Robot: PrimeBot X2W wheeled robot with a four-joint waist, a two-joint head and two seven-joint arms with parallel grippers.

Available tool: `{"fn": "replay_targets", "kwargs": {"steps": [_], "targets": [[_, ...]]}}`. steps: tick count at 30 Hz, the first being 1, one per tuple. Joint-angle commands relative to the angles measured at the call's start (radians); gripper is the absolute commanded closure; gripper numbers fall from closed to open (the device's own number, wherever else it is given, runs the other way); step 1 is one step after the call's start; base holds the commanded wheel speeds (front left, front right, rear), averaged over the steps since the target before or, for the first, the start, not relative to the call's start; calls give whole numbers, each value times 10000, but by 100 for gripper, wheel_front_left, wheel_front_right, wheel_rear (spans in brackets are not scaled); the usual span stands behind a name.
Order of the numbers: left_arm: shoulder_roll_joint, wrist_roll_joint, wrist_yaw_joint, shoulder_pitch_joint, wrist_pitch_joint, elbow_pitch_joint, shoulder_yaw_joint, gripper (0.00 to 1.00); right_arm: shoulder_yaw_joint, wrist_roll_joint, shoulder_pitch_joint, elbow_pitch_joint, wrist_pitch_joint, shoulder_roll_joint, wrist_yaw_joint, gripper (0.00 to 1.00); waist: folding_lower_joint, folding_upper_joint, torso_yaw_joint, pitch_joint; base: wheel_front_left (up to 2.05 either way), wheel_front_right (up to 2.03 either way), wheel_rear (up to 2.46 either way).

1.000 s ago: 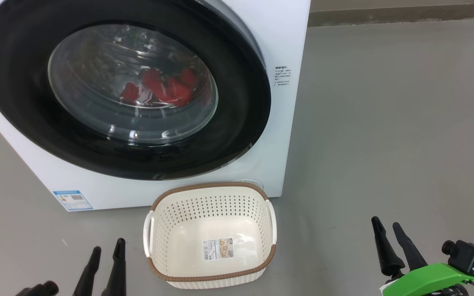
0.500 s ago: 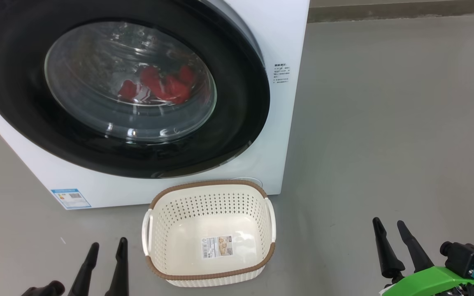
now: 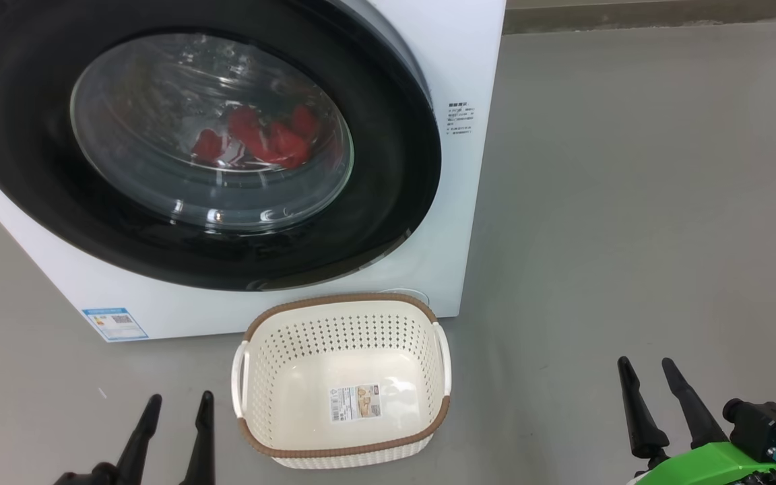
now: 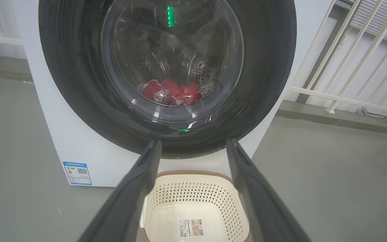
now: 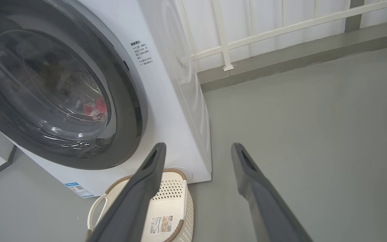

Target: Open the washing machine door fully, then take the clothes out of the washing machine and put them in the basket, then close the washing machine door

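The washing machine stands on the grey floor. The washing machine door looks shut flat against its white front, glossy black rim all round the bulging glass. Through that glass the clothes show as a red heap with a bit of white, lying low in the steel drum, a little right of the window's middle. A small blue label sticker sits at the machine's lower left corner. Just in front of the machine, under the right half of the door, the basket rests on the floor, its far rim near the washer's base, with a paper label on its bottom. The left gripper hangs just left of the basket, fingers parted and gripping nothing. The right gripper is well off to the basket's right over bare floor, likewise spread and holding nothing. Both point towards the machine, well short of the door. Behind the washer, a white railing runs along the wall.
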Motion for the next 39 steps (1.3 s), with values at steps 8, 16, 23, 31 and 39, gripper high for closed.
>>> {"fn": "replay_targets", "kwargs": {"steps": [8,16,23,31,39], "targets": [[156,1136,-60,77,-402,-285,320,0,-92,-1004,99,-305,-399,-161,5,0,-1,0,-3,20,0,0,0],[184,1815,-66,148,-638,-248,337,0,-197,-1752,270,-299,-634,-178,6,0,-1,0,-26,84,0,0,0],[191,1923,-68,198,-715,-157,361,0,-262,-1945,312,-252,-711,-183,6,0,-1,0,-47,64,0,0,0],[229,1532,-68,235,-715,-67,256,0,-321,-1844,381,-252,-711,-183,6,0,-1,0,-66,-34,0,0,0],[273,1500,-68,227,-715,-96,186,0,-313,-1658,339,-283,-711,-183,6,0,-1,0,-59,25,0,0,0]]}}
